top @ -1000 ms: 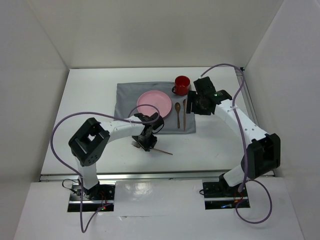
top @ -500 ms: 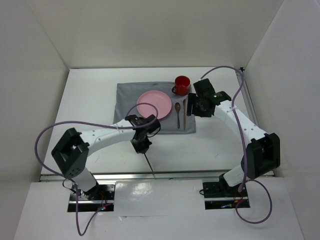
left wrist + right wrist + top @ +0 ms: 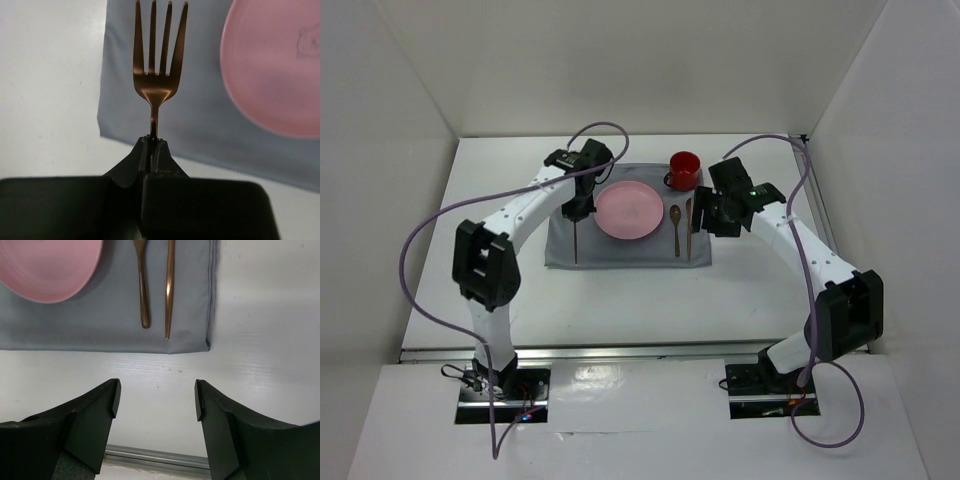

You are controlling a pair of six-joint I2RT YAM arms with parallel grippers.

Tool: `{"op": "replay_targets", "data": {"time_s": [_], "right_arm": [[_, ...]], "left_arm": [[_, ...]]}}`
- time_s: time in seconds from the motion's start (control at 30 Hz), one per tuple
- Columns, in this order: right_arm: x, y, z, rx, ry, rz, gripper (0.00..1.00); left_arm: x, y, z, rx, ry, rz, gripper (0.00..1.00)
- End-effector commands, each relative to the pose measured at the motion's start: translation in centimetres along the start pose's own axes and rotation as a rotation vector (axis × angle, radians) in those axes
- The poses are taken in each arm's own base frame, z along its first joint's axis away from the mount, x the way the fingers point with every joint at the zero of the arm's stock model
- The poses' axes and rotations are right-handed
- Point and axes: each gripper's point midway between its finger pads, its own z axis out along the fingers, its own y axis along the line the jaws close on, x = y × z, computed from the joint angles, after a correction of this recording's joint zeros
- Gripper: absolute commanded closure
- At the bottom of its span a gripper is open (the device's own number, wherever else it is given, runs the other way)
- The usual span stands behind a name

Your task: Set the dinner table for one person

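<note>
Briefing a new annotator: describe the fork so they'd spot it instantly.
On the white dinner table lies a grey cloth with a pink plate at its centre. Over the cloth's left strip, left of the plate, the left gripper is shut on a copper fork. It alone has four tines; the spoon and slim utensil lie right of the plate.

You have a plain white dinner table point(image 3: 490, 190), an unpatterned grey cloth point(image 3: 562, 250), a pink plate point(image 3: 628, 210) and a red mug point(image 3: 684, 168). Your fork point(image 3: 159, 65), spoon point(image 3: 675, 228) and knife point(image 3: 688, 230) are copper-brown; the cables point(image 3: 767, 136) are purple.
</note>
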Motion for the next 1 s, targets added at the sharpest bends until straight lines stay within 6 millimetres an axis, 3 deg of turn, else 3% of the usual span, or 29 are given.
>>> {"op": "replay_targets", "data": {"time_s": [0.0, 0.07, 0.1, 0.2, 0.23, 0.37, 0.43, 0.5, 0.63, 0.67, 0.7, 0.8, 0.83, 0.97], "right_arm": [[-0.3, 0.2, -2.8, -0.038, -0.053, 0.048, 0.27], [0.1, -0.5, -3.0, -0.011, -0.067, 0.095, 0.25], [0.2, -0.3, -3.9, -0.022, -0.093, 0.119, 0.24], [1.3, -1.0, -4.7, -0.025, -0.113, 0.144, 0.21], [1.3, -1.0, -5.5, -0.040, -0.138, 0.157, 0.19], [2.8, -2.3, -6.3, -0.004, -0.132, 0.179, 0.19], [3.1, -2.3, -6.4, -0.012, -0.129, 0.170, 0.18], [4.1, -3.0, -6.1, 0.025, -0.089, 0.166, 0.16], [3.3, -3.4, -6.5, 0.056, -0.110, 0.176, 0.13], [3.3, -3.4, -6.5, 0.056, -0.110, 0.176, 0.13], [3.3, -3.4, -6.5, 0.056, -0.110, 0.176, 0.11], [2.7, -3.3, -6.8, 0.062, -0.120, 0.188, 0.08], [2.3, -3.3, -7.1, 0.066, -0.135, 0.189, 0.08], [0.7, -4.0, -7.5, 0.123, -0.179, 0.184, 0.00]], "left_arm": [[-2.9, 0.9, 2.7, -0.056, -0.006, 0.092, 1.00], [-5.2, 0.2, 3.6, -0.012, -0.026, 0.081, 1.00], [-5.1, 0.2, 5.7, -0.008, 0.020, 0.090, 1.00], [-7.3, 0.3, 7.6, -0.011, 0.018, 0.060, 1.00], [-6.0, 0.0, 9.4, -0.029, 0.081, 0.084, 1.00], [-6.0, -1.1, 12.0, 0.015, 0.105, 0.141, 1.00], [-6.0, -1.4, 12.9, 0.014, 0.110, 0.153, 1.00], [-4.6, -1.5, 14.1, 0.001, 0.171, 0.172, 1.00], [-3.9, -2.1, 14.9, 0.026, 0.182, 0.159, 1.00], [-3.9, -2.1, 14.9, 0.025, 0.182, 0.150, 0.81], [-3.9, -2.3, 14.8, 0.016, 0.174, 0.159, 0.69], [-4.8, -2.2, 13.8, 0.016, 0.147, 0.152, 0.42], [-5.2, -2.1, 13.2, 0.022, 0.134, 0.147, 0.36], [-7.0, -2.4, 8.7, 0.100, 0.070, 0.140, 0.33]]}}
